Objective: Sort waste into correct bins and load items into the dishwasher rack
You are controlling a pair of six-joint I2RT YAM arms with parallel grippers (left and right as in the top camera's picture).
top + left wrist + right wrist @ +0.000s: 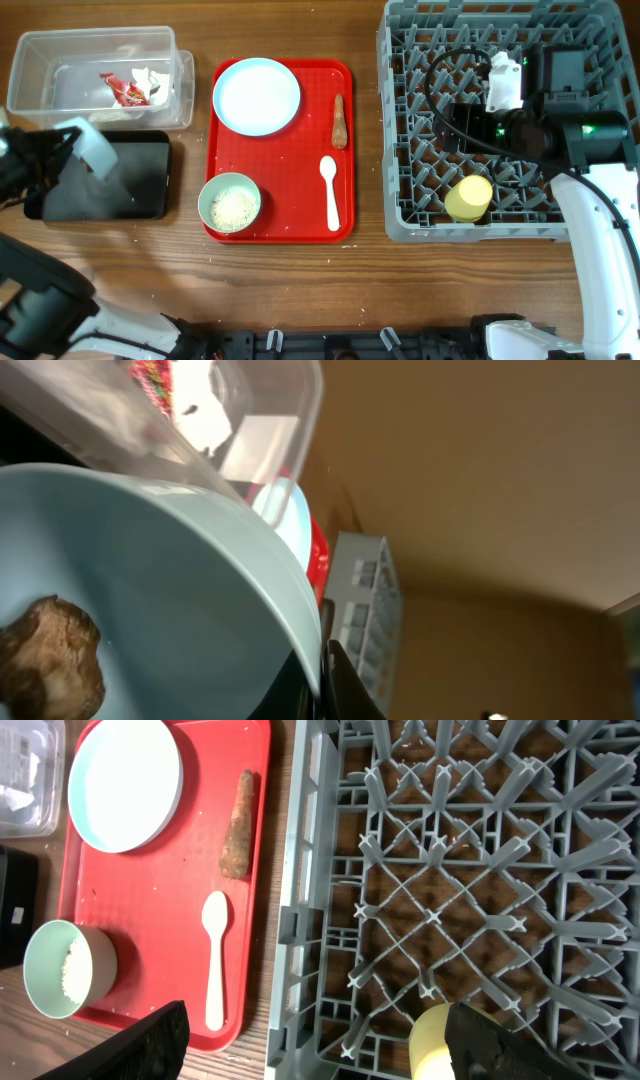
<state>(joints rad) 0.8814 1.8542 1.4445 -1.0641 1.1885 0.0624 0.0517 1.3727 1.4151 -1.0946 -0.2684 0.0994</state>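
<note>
**A:** Where do your pincers stand right now?

**B:** Your left gripper (60,147) is clamped on the rim of the light blue bowl (180,590) and holds it tilted over the black tray (150,195). The dark lump (50,660) sits inside the bowl and has not yet been tipped out. Your right gripper (325,1045) is spread wide and holds nothing. It hangs over the dishwasher rack (400,215), and the yellow cup (435,1040) sits in the rack just beside one of its fingers, close to the wall on the robot's side.

**A:** So what can you count as done?

**B:** Not much, by my reading. The cup is loaded. The crumpled wrapper (130,92) and its white scraps lie in the clear tub (30,60), just behind the black tray.

**A:** And what is left for you?

**B:** Most of it, and nearly all of that is on the red tray (290,160). The plate (256,95) is bare, with the brown food piece (339,120) near it. The white spoon (330,192) lies below that piece. The pale green bowl (203,200) has rice (232,208) in it. You have the lump, the brown piece and the rice to bin, then both bowls, the plate and the spoon to rack. I'd judge you well short of halfway.
</note>
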